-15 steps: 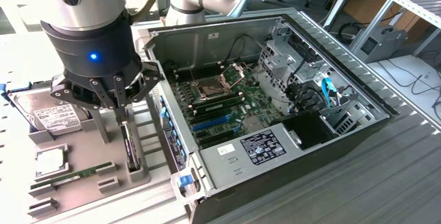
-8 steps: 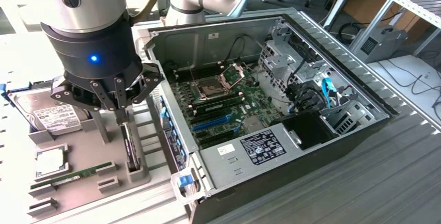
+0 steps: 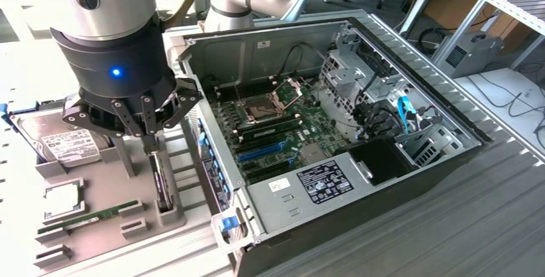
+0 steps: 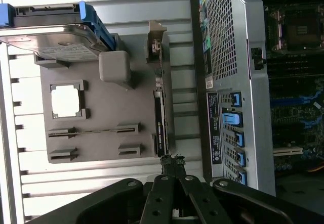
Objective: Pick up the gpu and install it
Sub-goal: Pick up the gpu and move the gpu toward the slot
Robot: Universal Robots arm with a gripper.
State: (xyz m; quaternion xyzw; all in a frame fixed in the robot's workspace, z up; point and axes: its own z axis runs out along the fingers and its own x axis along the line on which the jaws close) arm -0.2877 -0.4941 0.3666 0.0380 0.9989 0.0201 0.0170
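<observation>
Ribbed grey metal makes up the worktop (image 3: 485, 219), and on it the gpu (image 3: 162, 184) (image 4: 161, 125) stands on its long edge in a slot of a grey holder tray (image 3: 98, 181), at the side of the tray nearest the open computer case (image 3: 341, 181). The card's metal end bracket (image 4: 156, 42) is at its far end from the gripper in the wrist view. The gripper (image 3: 150, 149) (image 4: 172, 159) hangs right over the card's upper edge with its fingers pressed together; whether they nip that edge cannot be told. Further across the tray lie a narrow green RAM stick (image 3: 89, 216), a square processor chip (image 3: 61, 200) and a silver hard drive (image 3: 64, 143) with a white label. Beside the tray, on the exterior view's right, the case lies open with its motherboard (image 3: 272, 130) exposed.
</observation>
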